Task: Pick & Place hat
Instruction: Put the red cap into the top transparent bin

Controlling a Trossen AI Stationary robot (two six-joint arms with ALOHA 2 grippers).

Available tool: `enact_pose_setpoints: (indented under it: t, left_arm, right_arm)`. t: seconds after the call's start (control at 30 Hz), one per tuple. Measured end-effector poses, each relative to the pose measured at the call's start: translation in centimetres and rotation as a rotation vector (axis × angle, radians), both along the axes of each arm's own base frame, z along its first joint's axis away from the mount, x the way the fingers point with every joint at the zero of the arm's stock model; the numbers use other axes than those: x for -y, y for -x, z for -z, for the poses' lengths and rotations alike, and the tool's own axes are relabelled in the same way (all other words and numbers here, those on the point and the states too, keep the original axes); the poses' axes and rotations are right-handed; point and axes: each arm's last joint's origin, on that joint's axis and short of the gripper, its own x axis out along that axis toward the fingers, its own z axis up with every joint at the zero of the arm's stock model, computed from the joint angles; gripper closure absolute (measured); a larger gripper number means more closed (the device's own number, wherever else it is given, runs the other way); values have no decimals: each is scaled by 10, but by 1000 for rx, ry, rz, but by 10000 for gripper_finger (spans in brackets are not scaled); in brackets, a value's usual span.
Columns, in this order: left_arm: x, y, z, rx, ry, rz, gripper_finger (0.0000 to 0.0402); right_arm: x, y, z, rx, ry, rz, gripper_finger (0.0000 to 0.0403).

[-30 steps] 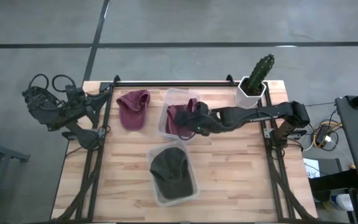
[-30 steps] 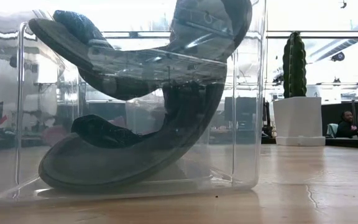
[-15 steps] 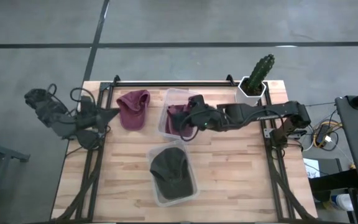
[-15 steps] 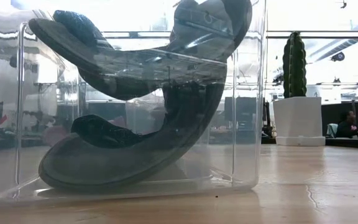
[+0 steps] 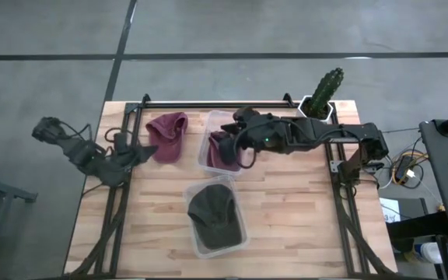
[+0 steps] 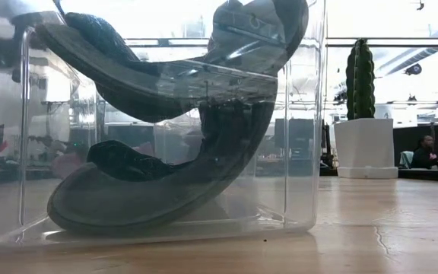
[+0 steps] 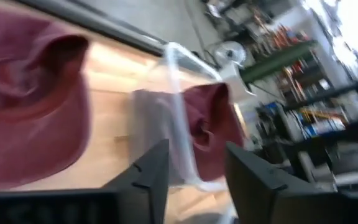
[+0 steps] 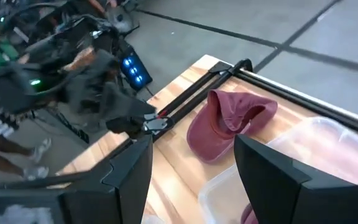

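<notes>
Wooden table [image 5: 302,210]: maroon hat [image 5: 166,135], two bins [image 5: 236,204], cactus pot [image 5: 314,115].

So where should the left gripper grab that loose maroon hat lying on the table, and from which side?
Probably the raised fold of the crown. The maroon hat lies crumpled on the bare wood, beside the clear bin, and its fabric ridge stands up for pinching. Come from its left edge, where the open left gripper sits close, away from the right gripper.

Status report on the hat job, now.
Right gripper open above the far bin, maroon hat inside it. Left gripper open beside the loose maroon hat. Nothing blocking it.
</notes>
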Motion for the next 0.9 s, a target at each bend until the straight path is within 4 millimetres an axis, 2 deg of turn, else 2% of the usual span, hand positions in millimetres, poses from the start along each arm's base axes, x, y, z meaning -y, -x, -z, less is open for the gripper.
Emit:
enact_pose_setpoints:
  t: [0.13,0.3,0.4,0.6,0.9]
  left_arm:
    - [-10,-2,21,-73,67,-51,226]
    - [-28,-6,38,-229,220,-118,218]
    - [-43,-6,42,-312,277,-167,218]
    - [-72,-10,41,-407,255,-223,218]
    - [-113,-8,57,-641,328,-213,218]
  right_arm:
    - [0,1,-5,-24,85,-46,184]
    - [1,2,-6,-48,150,-73,184]
    - [0,2,-5,-61,160,-80,184]
    - [0,3,-2,-99,160,-86,184]
    - [2,3,-2,-100,159,-82,184]
